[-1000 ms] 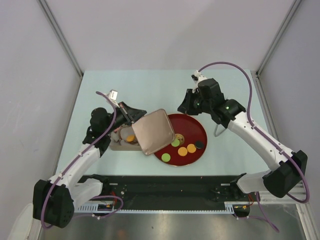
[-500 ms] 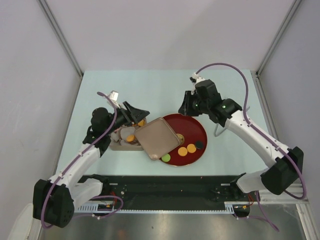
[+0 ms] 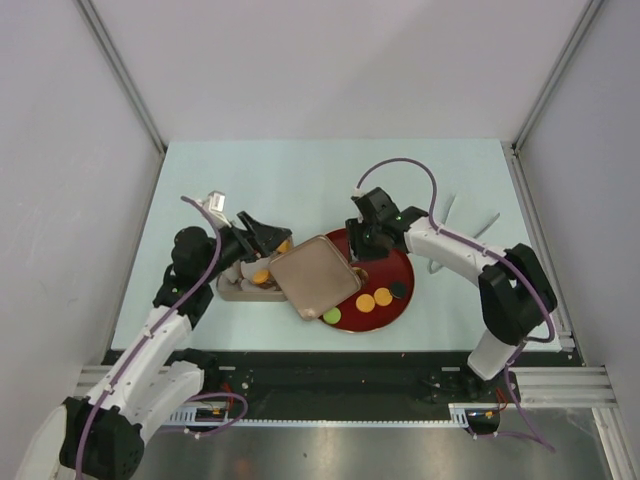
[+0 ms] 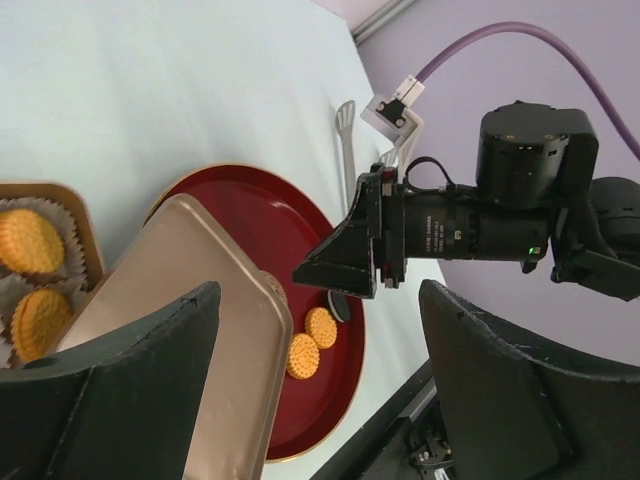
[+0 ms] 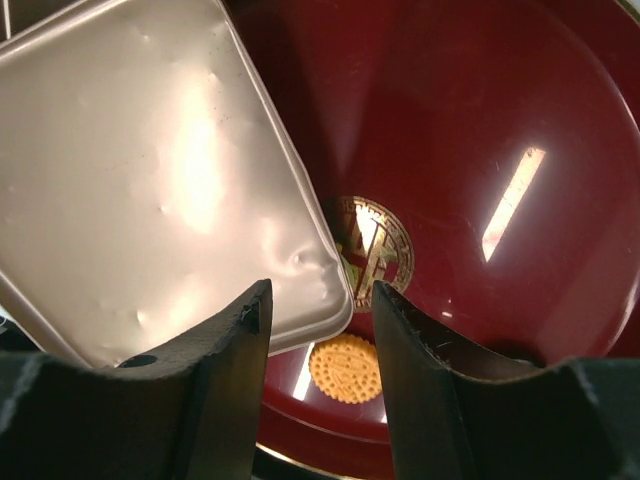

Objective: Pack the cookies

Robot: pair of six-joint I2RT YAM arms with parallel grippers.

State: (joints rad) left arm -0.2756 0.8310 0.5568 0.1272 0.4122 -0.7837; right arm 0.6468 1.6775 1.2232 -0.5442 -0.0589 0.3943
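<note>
Orange cookie (image 5: 345, 368) beneath parted right jaws

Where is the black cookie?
In the top view, the black cookie lies on the red plate, toward its near right edge, right beside an orange cookie.

The left arm (image 3: 165, 312) stretches forward and inward from its base, the left gripper (image 3: 266, 237) with jaws spread wide, as the right arm (image 3: 455, 248) doubles back at the elbow toward the centre, the right gripper (image 3: 362, 250) tipped downward, jaws apart.
</note>
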